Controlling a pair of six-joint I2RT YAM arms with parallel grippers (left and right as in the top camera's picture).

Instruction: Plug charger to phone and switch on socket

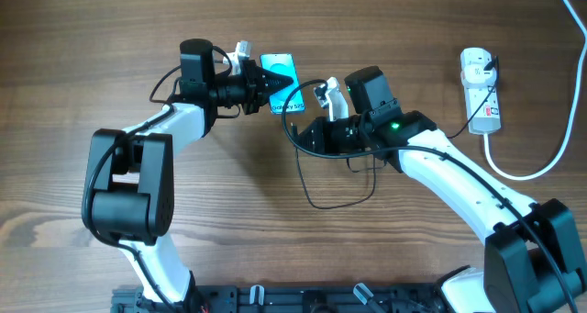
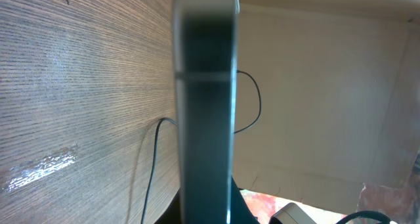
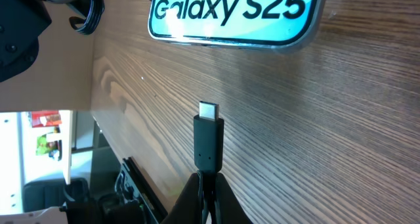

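Observation:
The phone (image 1: 282, 82), teal-blue screen with a white frame, is held up above the table's upper middle, and my left gripper (image 1: 266, 82) is shut on its left side. In the left wrist view the phone (image 2: 205, 106) fills the middle as an edge-on dark band. My right gripper (image 1: 307, 129) is shut on the charger's connector (image 3: 209, 140), whose metal tip points at the phone's "Galaxy S25" end (image 3: 231, 12) with a gap between them. The black charger cable (image 1: 316, 198) loops across the table below. The white socket (image 1: 480, 88) lies at the far right with a black plug in it.
A thick white cable (image 1: 559, 120) runs from the socket's lower end and curves up the right edge of the table. A black rail (image 1: 303, 299) runs along the front edge.

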